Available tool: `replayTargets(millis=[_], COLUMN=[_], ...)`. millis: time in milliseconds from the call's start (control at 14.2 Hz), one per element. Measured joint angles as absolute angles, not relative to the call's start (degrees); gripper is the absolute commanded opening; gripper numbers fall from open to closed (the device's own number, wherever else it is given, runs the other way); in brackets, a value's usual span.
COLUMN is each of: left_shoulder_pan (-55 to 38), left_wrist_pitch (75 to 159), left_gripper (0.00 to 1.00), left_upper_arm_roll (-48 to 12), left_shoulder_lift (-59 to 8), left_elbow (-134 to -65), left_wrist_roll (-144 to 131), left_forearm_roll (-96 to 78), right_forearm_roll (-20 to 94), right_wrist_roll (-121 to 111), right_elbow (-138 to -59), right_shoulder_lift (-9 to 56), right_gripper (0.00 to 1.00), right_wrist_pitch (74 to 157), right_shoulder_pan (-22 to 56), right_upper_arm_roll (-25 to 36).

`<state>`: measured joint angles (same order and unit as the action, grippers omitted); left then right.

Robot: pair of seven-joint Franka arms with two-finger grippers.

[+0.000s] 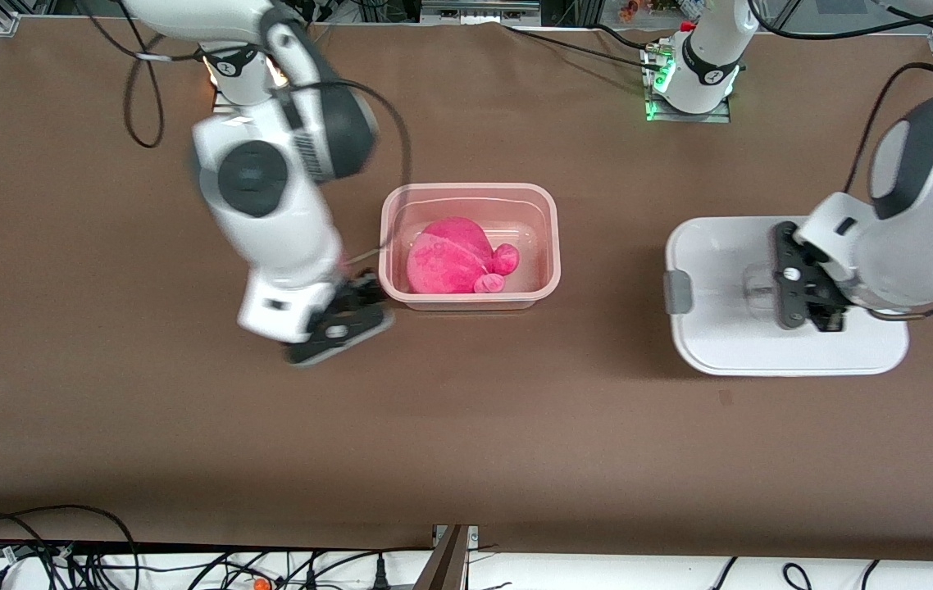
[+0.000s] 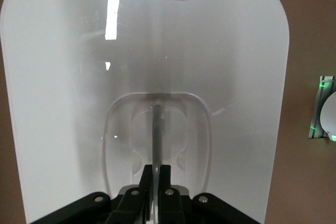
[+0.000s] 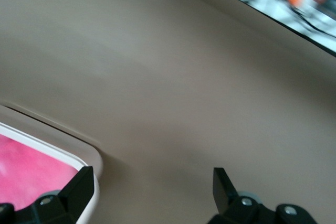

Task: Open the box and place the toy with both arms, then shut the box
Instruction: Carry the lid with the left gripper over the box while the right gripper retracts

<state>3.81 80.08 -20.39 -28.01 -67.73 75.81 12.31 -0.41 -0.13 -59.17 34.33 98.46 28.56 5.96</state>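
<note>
My right gripper [image 1: 341, 321] hangs with its fingers spread wide, holding nothing, over the table [image 1: 106, 393] just beside the box [image 1: 469, 246] at the corner nearer the front camera. The toy [image 1: 450, 256] lies inside the open box. My left gripper [image 1: 803, 287] is clamped on the clear handle [image 2: 156, 135] of the lid [image 1: 721, 344], which hangs in the air well apart toward the left arm's end

You see a brown table [image 1: 516, 426], black cables [image 1: 65, 557] tangled along its edge nearest the front camera, a small orange object [image 1: 258, 583] among them.
</note>
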Motion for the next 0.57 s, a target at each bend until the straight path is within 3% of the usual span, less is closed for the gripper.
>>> replayTargets(millis=[353,565], left_shoulder_pan=[-11.2,-20.4], left_wrist_pitch=[83.1,87.1], left_gripper=[0.00,0.00], left_upper_arm_roll=[-20.7,-20.7], left_shoulder_lift=[-30.1,-32.0], left_elbow=[-67.8,-68.0], left_wrist_roll=[62.8,48.5], left_forearm_roll=[10.2,8.6], right_forearm_roll=[3.2,3.2], right_wrist_roll=[4.9,7.1], right_elbow=[-69.9,-81.0], right_shoulder_lift=[23.6,12.5], right_gripper=[1.00,1.00], right_wrist_pitch=[96.1,96.0], right_shoulder_pan=[26.8,18.1], right_upper_arm_roll=[12.5,9.0])
